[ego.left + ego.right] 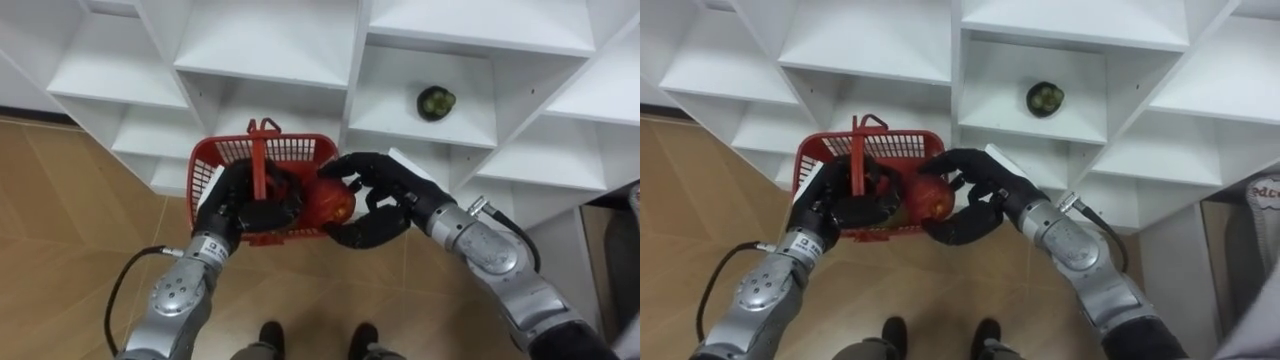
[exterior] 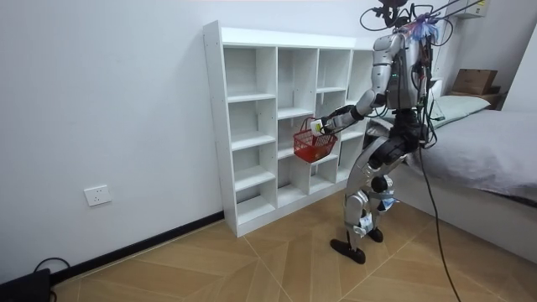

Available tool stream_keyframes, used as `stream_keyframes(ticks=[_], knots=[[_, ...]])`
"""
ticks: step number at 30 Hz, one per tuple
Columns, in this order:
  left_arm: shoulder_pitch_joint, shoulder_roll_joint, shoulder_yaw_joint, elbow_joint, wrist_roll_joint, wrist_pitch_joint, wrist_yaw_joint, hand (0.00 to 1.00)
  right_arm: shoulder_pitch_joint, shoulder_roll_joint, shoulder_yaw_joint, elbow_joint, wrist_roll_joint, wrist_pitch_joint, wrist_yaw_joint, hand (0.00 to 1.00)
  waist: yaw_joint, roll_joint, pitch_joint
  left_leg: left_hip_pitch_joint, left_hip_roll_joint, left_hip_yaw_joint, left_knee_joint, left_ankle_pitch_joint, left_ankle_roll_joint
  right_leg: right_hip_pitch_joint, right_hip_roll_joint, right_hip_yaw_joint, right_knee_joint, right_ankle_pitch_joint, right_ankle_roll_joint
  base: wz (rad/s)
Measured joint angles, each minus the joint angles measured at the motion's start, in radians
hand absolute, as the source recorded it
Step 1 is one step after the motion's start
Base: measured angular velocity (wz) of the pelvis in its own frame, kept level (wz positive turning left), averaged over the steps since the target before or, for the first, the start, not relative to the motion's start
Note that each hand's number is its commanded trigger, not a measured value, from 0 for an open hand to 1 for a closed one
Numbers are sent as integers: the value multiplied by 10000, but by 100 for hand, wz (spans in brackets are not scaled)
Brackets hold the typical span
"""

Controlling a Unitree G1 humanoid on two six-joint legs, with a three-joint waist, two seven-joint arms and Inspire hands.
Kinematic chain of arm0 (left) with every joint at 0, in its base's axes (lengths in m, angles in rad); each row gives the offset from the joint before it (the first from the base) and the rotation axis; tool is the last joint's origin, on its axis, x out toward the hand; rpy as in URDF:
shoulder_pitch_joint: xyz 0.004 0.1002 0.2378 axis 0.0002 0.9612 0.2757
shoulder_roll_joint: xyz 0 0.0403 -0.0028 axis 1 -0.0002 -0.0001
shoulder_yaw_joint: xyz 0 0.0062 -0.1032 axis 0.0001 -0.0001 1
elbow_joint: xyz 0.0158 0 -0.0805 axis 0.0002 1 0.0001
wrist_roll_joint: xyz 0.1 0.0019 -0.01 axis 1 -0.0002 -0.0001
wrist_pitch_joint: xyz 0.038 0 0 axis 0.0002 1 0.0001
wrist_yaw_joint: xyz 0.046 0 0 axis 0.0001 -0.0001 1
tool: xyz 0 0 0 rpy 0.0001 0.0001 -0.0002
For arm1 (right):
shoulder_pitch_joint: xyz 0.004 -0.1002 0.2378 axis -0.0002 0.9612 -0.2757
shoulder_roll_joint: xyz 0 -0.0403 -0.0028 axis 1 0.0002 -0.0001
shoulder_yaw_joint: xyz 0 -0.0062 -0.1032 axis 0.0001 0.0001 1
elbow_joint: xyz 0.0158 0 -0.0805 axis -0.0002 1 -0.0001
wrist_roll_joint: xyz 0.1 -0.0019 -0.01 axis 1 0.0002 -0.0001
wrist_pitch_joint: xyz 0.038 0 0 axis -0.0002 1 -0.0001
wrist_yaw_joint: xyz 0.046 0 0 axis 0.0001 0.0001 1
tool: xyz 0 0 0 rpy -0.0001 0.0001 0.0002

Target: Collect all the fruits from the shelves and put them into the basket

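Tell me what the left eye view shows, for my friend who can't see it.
The right hand holds a red fruit at the rim of a red basket, which the left hand grips. A green fruit sits on a white shelf beyond.
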Motion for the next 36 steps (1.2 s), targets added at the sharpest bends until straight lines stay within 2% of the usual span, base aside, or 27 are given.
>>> stream_keyframes(ticks=[6,11,19,25,36], knots=[[62,-1,-9,0,1,2,-209,100,0,9,-6,-144,-288,59,-119,0,-76,1,0,-3,2,0,-2,-4,1,0,8,4,-16,0,2,0],[165,-120,-562,3,-16,174,-762,100,24,296,12,-527,-262,35,4,0,-119,6,-3,12,25,-72,-37,2,-8,94,118,53,-197,66,28,2],[293,-198,-578,39,-290,262,-1287,100,280,302,24,-523,-264,28,15,0,-85,13,0,-30,28,-132,-44,3,-12,123,151,22,-325,113,40,1],[293,-259,-548,39,-290,426,-1395,100,293,291,24,-523,-270,29,34,0,-56,27,8,-76,33,-134,-39,0,-12,84,158,17,-345,118,46,0],[293,-302,-468,23,-423,449,-1482,100,382,284,8,-494,-214,-45,-206,0,-31,85,8,40,28,-125,-95,9,-21,175,157,16,-345,114,38,0]])
